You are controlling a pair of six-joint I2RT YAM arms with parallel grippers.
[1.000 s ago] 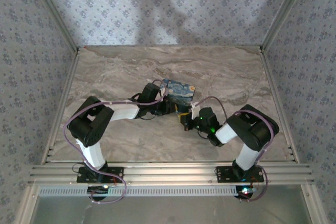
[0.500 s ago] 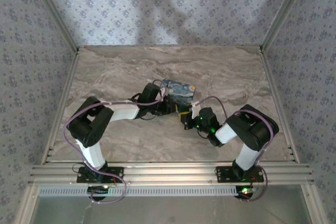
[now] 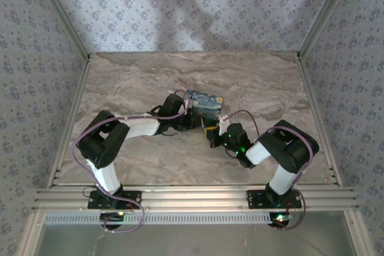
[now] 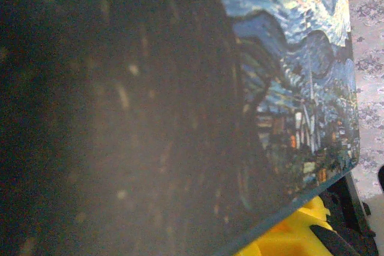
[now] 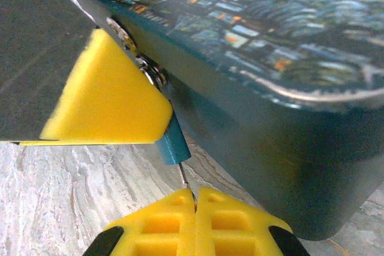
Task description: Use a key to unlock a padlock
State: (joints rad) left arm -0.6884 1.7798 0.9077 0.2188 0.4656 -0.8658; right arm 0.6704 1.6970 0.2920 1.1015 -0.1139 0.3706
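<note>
Yellow pads of the right end effector point(image 5: 195, 208) are pressed fully together, pinching the thin metal stem of the key point(image 5: 172, 141). The key's teal sleeve points up at the front wall of the blue box point(image 5: 258, 106) with a swirling night-sky lid. Padlock point(image 5: 151, 71): small shiny metal parts at that wall, mostly hidden behind a yellow pad point(image 5: 102, 97) of the left end effector point(image 3: 191, 123), whose opening cannot be judged. Box sits mid-counter point(image 3: 132, 82).
</note>
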